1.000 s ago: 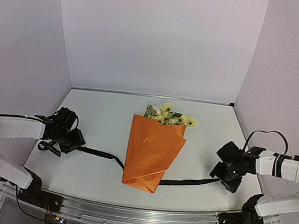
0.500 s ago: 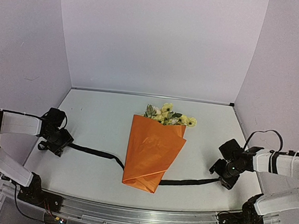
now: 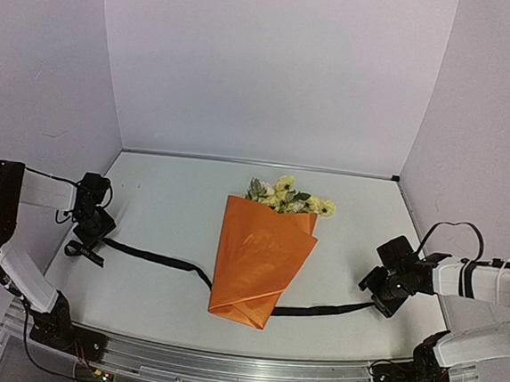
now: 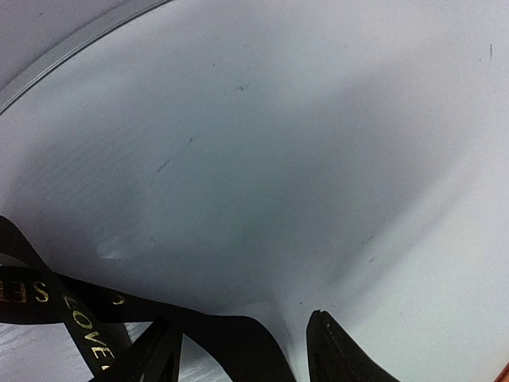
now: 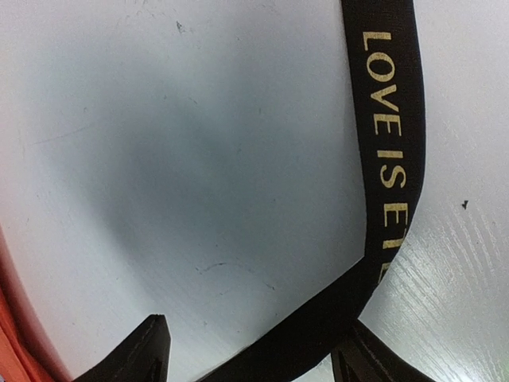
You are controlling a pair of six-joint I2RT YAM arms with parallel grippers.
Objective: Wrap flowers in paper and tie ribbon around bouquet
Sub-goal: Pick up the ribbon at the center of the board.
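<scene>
From above, the bouquet (image 3: 262, 263) is lying in the middle of the table (image 3: 174, 202). Its narrow end is pointing toward the arms, and the flowers (image 3: 286, 196) are poking out of the far, wide end of the orange paper (image 3: 260, 236). The ribbon (image 3: 155, 258) is running flat across the table from the left. It is slipping under the cone near its narrow end and coming out toward the right. The left gripper (image 3: 88, 241) is hanging low over the ribbon's left end, well apart from the bouquet. The right gripper (image 3: 375, 295) is sitting just as low at the ribbon's right end. From this height I cannot tell how either pair of jaws is standing.

At the left wrist, the left gripper (image 4: 242, 334) is standing spread, with its two dark fingers (image 4: 338, 354) showing at the bottom edge. The ribbon (image 4: 87, 326) is looping in from the left, gold lettering up, and passing between the fingers. It is lying close to the left one, with bare table (image 4: 278, 159) showing between it and the right one, so nothing is being pinched.

At the right wrist, the right gripper (image 5: 253, 326) is also standing spread. The ribbon (image 5: 386, 119) is coming down from the top and curving in between the fingers (image 5: 147, 354), close to the right one, and lying loose on the table (image 5: 199, 119). A strip of paper (image 5: 6, 318) is showing at the left edge.
</scene>
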